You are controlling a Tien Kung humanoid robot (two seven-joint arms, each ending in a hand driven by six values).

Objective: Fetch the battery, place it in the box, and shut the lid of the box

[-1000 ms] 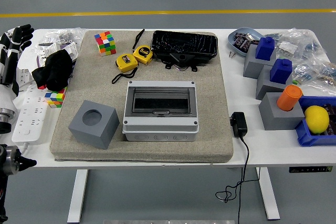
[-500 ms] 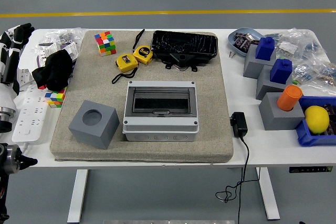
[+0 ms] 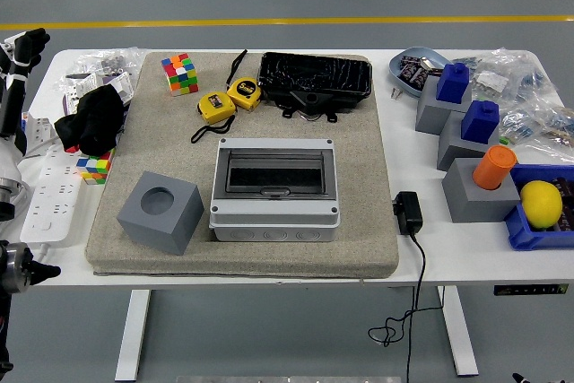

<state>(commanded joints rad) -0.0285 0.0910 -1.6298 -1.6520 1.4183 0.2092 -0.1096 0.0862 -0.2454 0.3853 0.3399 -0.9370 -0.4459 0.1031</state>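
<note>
Head view: grey plastic box (image 3: 274, 188), rectangular, smoky transparent lid (image 3: 273, 173) down, on rough beige mat (image 3: 359, 230); left hand (image 3: 20, 49) at 9 o'clock, finger state unclear.

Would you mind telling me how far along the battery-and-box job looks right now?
The grey plastic box with the smoky transparent lid sits on the beige mat with its lid down. No battery is clearly identifiable. The left hand hangs at the table's left edge, holding nothing. This fits either a finished job or one yet to start.

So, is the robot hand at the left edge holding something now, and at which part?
Nothing is held. The left hand is at the table's far left edge with nothing in its fingers. The right hand is out of view.
</note>
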